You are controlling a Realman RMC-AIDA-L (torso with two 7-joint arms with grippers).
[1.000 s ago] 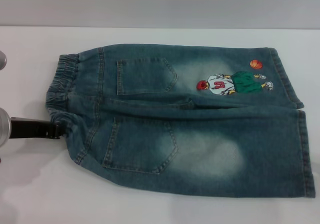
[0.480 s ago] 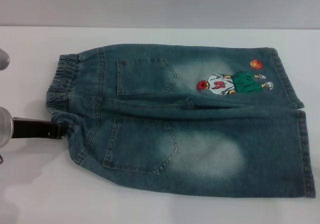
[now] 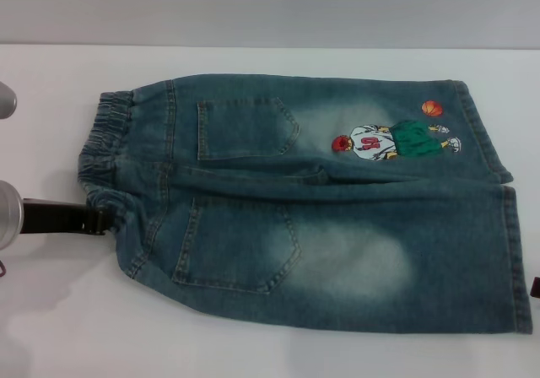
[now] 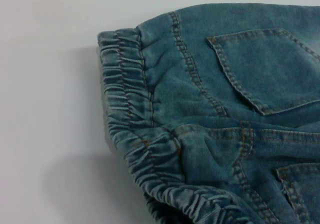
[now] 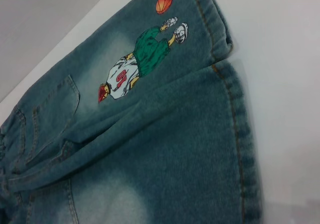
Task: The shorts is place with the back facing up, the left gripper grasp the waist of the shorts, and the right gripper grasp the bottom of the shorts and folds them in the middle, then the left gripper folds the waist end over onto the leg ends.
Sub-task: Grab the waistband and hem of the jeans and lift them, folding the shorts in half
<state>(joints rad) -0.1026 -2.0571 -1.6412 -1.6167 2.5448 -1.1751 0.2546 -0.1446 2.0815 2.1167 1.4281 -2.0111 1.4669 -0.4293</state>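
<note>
bright, even light; perhaps slightly soft focus.

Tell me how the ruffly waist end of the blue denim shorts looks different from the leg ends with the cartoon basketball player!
The gathered elastic waist of the faded blue denim shorts is puckered into many small ridges; the flat stitched leg ends lie smooth and straight. The waist sits on the robot's left with the black left gripper at its edge; the leg ends lie on the right, beside the embroidered player. Both are the same denim, lying on the white table.

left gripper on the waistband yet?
Yes. In the head view the left gripper reaches the edge of the waist of the shorts, and holds the waistband. The left wrist view shows only fabric and the white table.
</note>
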